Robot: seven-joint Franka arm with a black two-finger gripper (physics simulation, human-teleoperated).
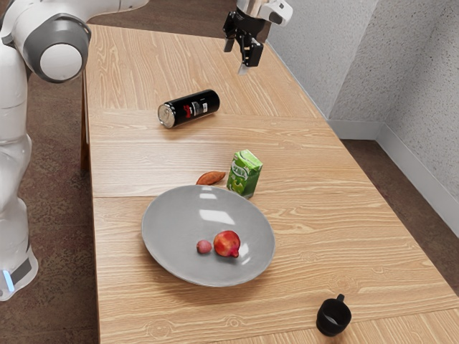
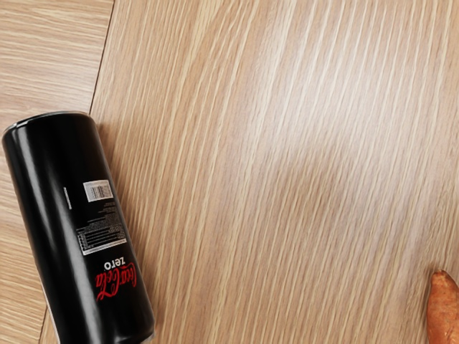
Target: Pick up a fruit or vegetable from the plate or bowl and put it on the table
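Note:
High over the table's far end in the exterior view, my gripper (image 1: 236,59) stands open, its two fingers apart with nothing between them. A grey plate or shallow bowl (image 1: 172,222) holds a red pomegranate-like fruit (image 1: 227,244) and a smaller pinkish round fruit (image 1: 204,246) close beside it. Both are well away from my gripper. On the wooden table (image 1: 287,172), just beyond the plate, lies an orange-brown sweet potato (image 1: 211,178). Part of this sweet potato (image 2: 445,312) appears in the wrist view.
A black cola can (image 1: 189,108) lies on its side between the gripper and the plate; the wrist view has the can (image 2: 79,222) too. A green juice carton (image 1: 244,173) stands beside the sweet potato. A black mug (image 1: 333,317) is near the exterior view's lower right.

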